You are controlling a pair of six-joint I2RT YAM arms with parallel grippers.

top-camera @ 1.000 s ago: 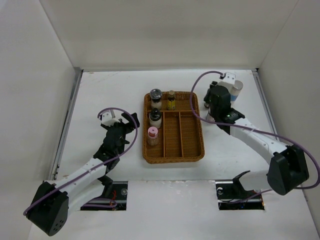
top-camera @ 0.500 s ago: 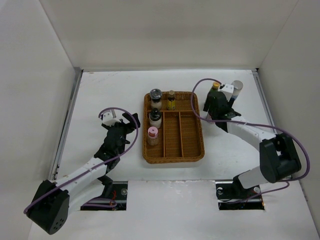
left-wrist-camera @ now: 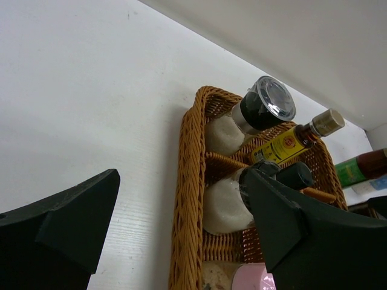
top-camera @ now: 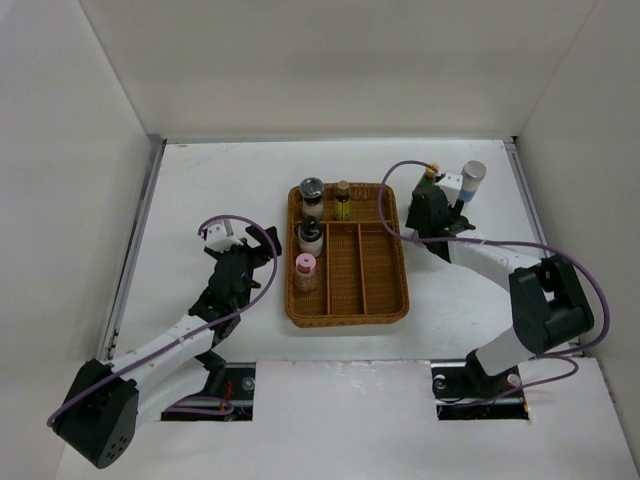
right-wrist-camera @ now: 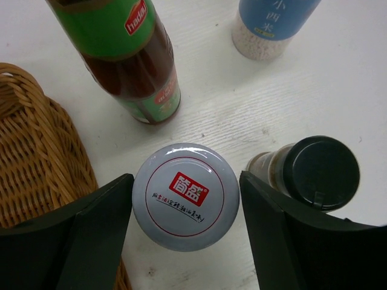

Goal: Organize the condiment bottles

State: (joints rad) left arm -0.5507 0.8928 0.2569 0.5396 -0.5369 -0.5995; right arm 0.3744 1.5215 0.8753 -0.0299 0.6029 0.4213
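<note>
Looking down past the right gripper (right-wrist-camera: 185, 181), we find its jaws spread, one finger on each side of the silver-lidded jar (right-wrist-camera: 185, 196) with the red logo. The lid nearly fills the gap, and we cannot see that either finger is pressing on it. Just outside one finger lies the rim of the wicker tray (right-wrist-camera: 36, 157). Just outside the other stands a black-capped shaker (right-wrist-camera: 314, 172), close enough that we cannot tell whether it touches. Ahead of the jaws stands a green-labelled bottle of dark sauce (right-wrist-camera: 130, 60), and farther ahead, off to the shaker's side, a blue-labelled white container (right-wrist-camera: 272, 24). These four have yet to go into the tray. The left gripper (left-wrist-camera: 181, 175) has its jaws wide apart with nothing between them. Ahead of them, inside the tray, are a dark jar with a silver lid (left-wrist-camera: 266, 106), a yellow-labelled bottle (left-wrist-camera: 290, 139), a black-capped white jar (left-wrist-camera: 233, 199) and a pink cap (left-wrist-camera: 254, 279). We judge the crowding to be the main danger. A sideways drift during closing or lifting could topple the shaker, and a forward nudge could tip the tall sauce bottle. The tray-side finger might catch the wicker. A grip on the smooth round lid alone could slip.
</note>
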